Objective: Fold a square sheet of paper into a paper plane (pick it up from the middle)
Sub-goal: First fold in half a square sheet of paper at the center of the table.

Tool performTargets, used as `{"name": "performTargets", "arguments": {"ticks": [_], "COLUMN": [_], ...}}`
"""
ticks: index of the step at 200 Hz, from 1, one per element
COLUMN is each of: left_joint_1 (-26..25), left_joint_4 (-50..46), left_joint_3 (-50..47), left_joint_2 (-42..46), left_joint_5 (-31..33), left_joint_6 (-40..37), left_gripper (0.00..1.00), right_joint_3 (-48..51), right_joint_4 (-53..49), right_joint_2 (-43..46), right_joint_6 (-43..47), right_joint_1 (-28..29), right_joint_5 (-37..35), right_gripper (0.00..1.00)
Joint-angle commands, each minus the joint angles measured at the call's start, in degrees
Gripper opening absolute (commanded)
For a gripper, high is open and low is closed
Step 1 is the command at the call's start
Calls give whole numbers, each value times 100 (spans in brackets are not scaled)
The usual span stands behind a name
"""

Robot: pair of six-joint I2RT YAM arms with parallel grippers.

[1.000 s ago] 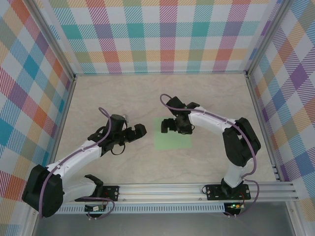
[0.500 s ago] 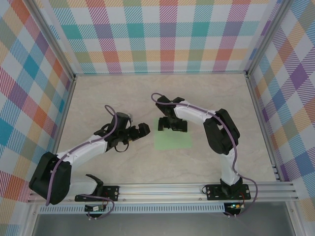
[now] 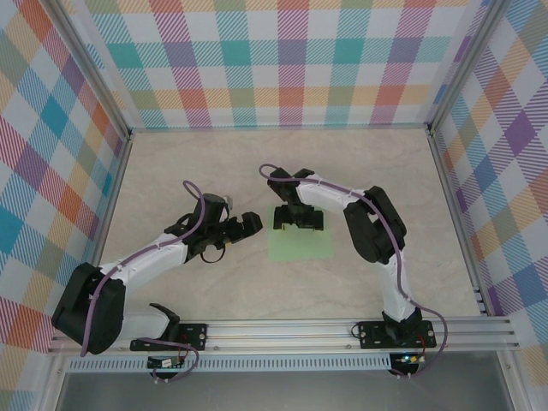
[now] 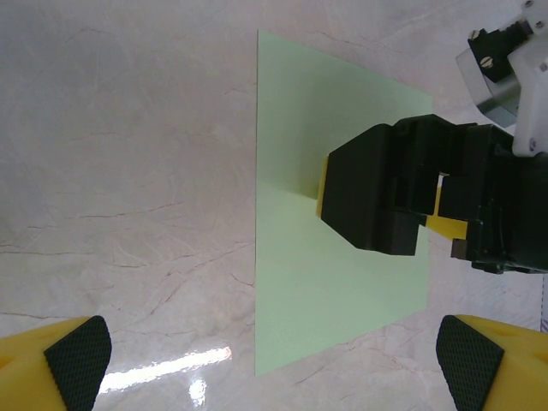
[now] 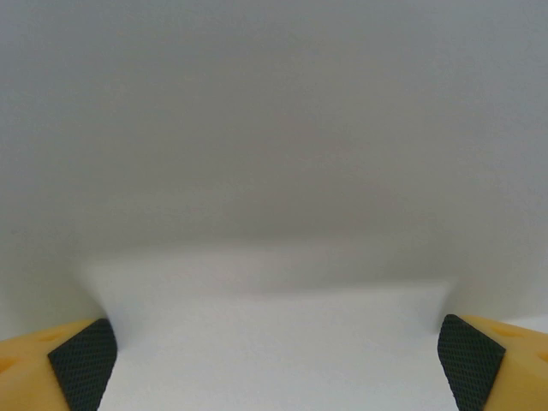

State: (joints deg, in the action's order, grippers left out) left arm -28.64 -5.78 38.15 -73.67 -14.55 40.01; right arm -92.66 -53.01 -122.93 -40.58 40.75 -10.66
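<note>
The square sheet of paper (image 3: 300, 244) lies flat and unfolded on the table, pale green. The paper plane is out of view. My right gripper (image 3: 299, 224) points down over the sheet's far half, open, its two fingers spread across the paper. In the right wrist view the pale sheet (image 5: 274, 171) lies very close under the right gripper (image 5: 274, 355), with nothing between the pads. My left gripper (image 3: 243, 225) hangs open just left of the sheet. In the left wrist view the left gripper (image 4: 272, 355) faces the paper (image 4: 342, 265) and the right gripper's black body (image 4: 385, 193).
The marble-look table (image 3: 171, 171) is walled by checkered panels (image 3: 282, 68) at the back and both sides. An aluminium rail (image 3: 300, 330) carrying the arm bases runs along the near edge. Both arms reach in toward the middle.
The right gripper has come down and turned square over the sheet's far half, its elbow folding in. The left gripper has edged a little toward the sheet. Both stay open.
</note>
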Motion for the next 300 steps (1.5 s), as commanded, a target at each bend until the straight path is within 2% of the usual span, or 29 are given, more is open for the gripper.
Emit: {"name": "performTargets", "arguments": {"ticks": [1,73,250,300], "left_joint_1": [16,17,16,17], "left_joint_4": [74,35,-99,-116], "left_joint_3": [66,-28,-53,-32], "left_joint_2": [-23,194,328,311], "left_joint_5": [-97,-77,-2,-34], "left_joint_6": [-99,-126,-77,-90], "left_gripper": [100,100,100,100], "right_joint_3": [81,666,385,20], "right_joint_4": [7,441,201,-31], "right_joint_2": [-154,-336,-328,52], "right_joint_6": [57,-39,159,398], "right_joint_1": [3,12,38,45], "right_joint_5": [146,468,368,159], "right_gripper": [100,100,97,100]}}
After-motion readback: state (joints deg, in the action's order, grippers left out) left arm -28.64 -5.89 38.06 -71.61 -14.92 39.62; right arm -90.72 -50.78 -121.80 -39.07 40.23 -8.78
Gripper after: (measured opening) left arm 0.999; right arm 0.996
